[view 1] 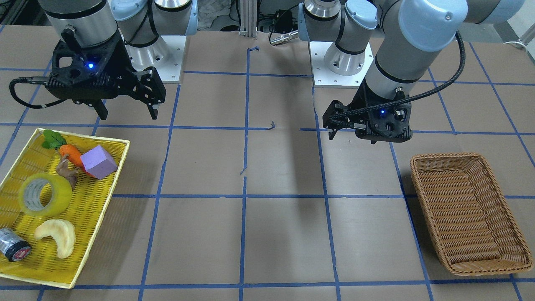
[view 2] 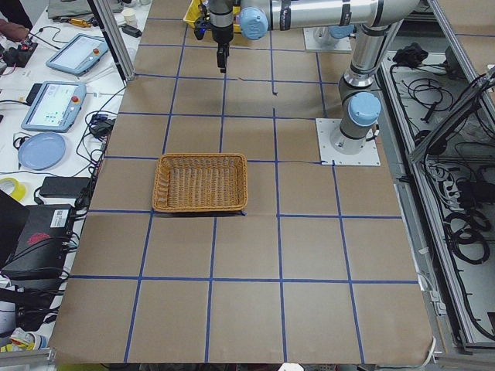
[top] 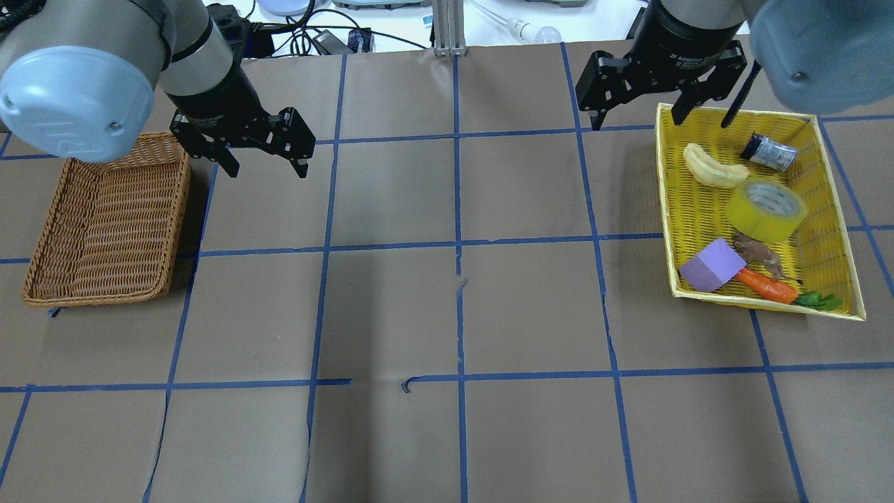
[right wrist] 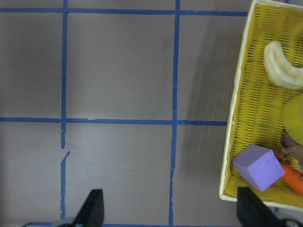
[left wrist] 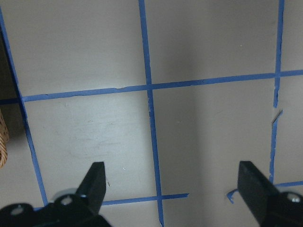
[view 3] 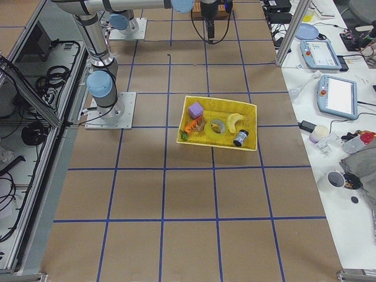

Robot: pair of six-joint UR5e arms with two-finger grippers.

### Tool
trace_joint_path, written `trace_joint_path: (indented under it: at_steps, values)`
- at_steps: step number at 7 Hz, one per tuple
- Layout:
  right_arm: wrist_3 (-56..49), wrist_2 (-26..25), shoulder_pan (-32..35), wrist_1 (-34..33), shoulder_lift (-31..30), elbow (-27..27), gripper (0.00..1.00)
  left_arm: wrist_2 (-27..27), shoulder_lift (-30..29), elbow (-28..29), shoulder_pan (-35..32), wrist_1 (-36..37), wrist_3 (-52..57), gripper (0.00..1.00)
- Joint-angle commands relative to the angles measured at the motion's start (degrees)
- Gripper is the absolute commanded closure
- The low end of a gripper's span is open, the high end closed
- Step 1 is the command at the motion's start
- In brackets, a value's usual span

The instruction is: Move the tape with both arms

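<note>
Two black two-finger grippers, left gripper (top: pixel 267 171) and right gripper (view 1: pixel 128 115), jaws spread wide, empty, over brown paper. Beside left gripper, woven wicker basket (top: pixel 105 216). Beside and below right gripper, ribbed yellow tray (top: pixel 667 209) holding tape (top: pixel 766 208): glossy translucent yellow ring, grey-white core.
</note>
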Motion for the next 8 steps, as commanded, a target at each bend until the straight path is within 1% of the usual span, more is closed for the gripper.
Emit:
trace_joint_path:
  at_steps: [1,6,8]
  values:
    - [0.1,0.1,0.0,0.2,0.0,0.1,0.0,0.0,0.0,0.3,0.0,0.0,-0.4,0.0]
    - [0.1,-0.1,0.0,0.3,0.1,0.1,0.0,0.1,0.1,0.5,0.0,0.0,-0.3,0.0]
    - [-0.2,-0.2,-0.5,2.3,0.3,0.0,0.0,0.1,0.2,0.5,0.0,0.2,-0.1,0.0]
